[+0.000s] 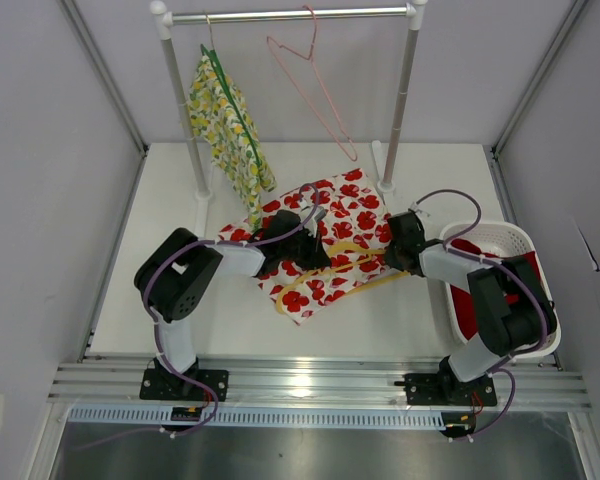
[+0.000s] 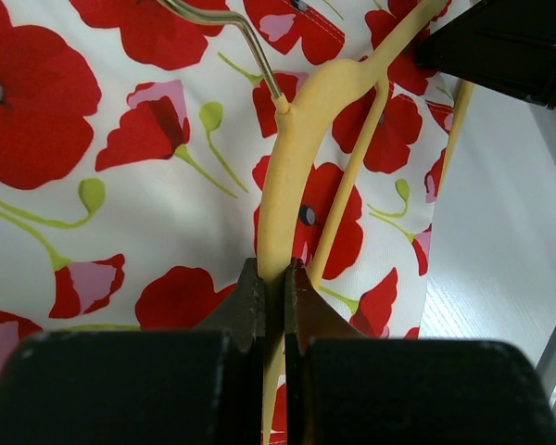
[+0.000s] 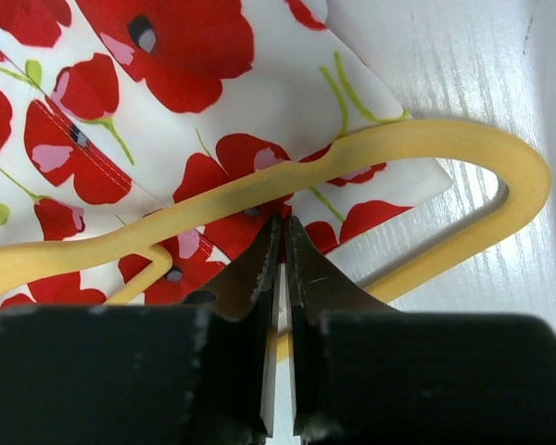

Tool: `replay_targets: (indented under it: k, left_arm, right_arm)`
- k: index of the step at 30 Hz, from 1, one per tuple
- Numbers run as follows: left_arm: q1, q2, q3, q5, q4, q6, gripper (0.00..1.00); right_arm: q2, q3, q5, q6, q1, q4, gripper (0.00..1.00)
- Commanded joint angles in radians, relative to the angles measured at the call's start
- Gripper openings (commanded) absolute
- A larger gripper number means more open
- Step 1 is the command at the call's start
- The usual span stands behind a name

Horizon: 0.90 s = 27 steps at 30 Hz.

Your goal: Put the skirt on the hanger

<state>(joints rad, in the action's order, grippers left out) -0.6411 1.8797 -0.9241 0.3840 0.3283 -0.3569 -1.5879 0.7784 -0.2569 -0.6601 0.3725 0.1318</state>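
Note:
The skirt (image 1: 352,210), white with red poppies, lies flat on the table. A yellow hanger (image 1: 384,282) with a metal hook (image 2: 230,26) lies across it. My left gripper (image 2: 276,269) is shut on the hanger's (image 2: 296,120) shoulder just below the hook, over the skirt (image 2: 167,204). In the right wrist view the hanger's rounded end (image 3: 500,153) sticks out past the skirt's corner (image 3: 389,185). My right gripper (image 3: 284,222) is closed to a thin slit, with its tips pinched on the red cloth just under the hanger's upper bar.
A white basket (image 1: 505,238) with red cloth inside stands at the right. At the back a rail (image 1: 290,15) carries a green hanger with a yellow floral garment (image 1: 230,130) and a bare pink wire hanger (image 1: 315,85). The rail's posts (image 1: 398,110) stand behind the skirt.

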Motion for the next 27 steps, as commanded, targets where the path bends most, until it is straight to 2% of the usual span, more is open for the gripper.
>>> replay_targets:
  k: [1,4,8,14,22,27]
  left_arm:
    - [-0.003,0.035,-0.001,-0.112,-0.098,0.079,0.00]
    - [-0.003,0.024,0.008,-0.119,-0.086,0.085,0.00]
    - [-0.002,0.009,0.027,-0.152,-0.074,0.105,0.00]
    - [0.000,-0.005,0.051,-0.192,-0.051,0.118,0.00]
    - [0.000,-0.011,0.056,-0.221,-0.025,0.096,0.00]
    - [0.000,-0.017,0.064,-0.211,-0.014,0.105,0.00]
  right_arm:
    - [-0.023,0.028,0.013,-0.003,0.014,0.071,0.04]
    - [0.020,0.067,0.016,0.005,0.014,0.117,0.00]
    - [0.060,0.131,0.028,0.030,0.006,0.230,0.00]
    - [0.146,0.145,0.044,0.045,-0.007,0.304,0.00]
    - [0.206,0.163,0.042,0.056,-0.012,0.373,0.00]
    - [0.186,0.277,0.038,0.076,-0.012,0.434,0.00]
